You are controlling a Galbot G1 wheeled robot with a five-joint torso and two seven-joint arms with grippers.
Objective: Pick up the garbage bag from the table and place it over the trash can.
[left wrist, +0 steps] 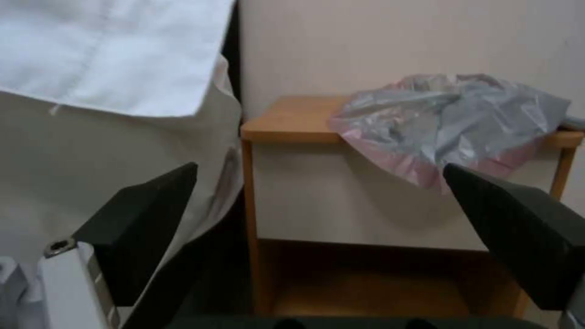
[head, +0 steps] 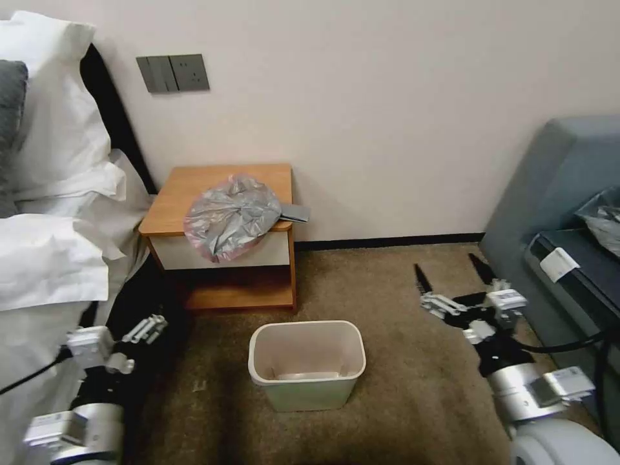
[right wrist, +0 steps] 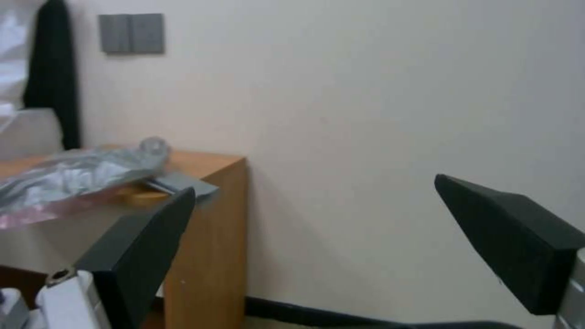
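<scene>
The garbage bag (head: 231,216), crinkled silvery-grey plastic with a pinkish edge, lies on the table (head: 194,187) and hangs over its white drawer front. The left wrist view has the garbage bag (left wrist: 451,121) on the table (left wrist: 292,121) ahead of my left gripper (left wrist: 320,167), which is open and holds nothing. The cream trash can (head: 307,365) stands upright on the carpet in front of the table. My left gripper (head: 152,323) is low at the left, beside the bed. My right gripper (head: 450,268) is open over the carpet, right of the trash can. In the right wrist view, the garbage bag (right wrist: 73,176) lies off to one side of my right gripper (right wrist: 315,183).
A bed with white pillows (head: 51,194) borders the table on the left. A grey sofa (head: 568,187) stands at the right. A flat grey object (head: 295,212) pokes out from under the bag at the table's right edge. Carpet (head: 400,361) surrounds the trash can.
</scene>
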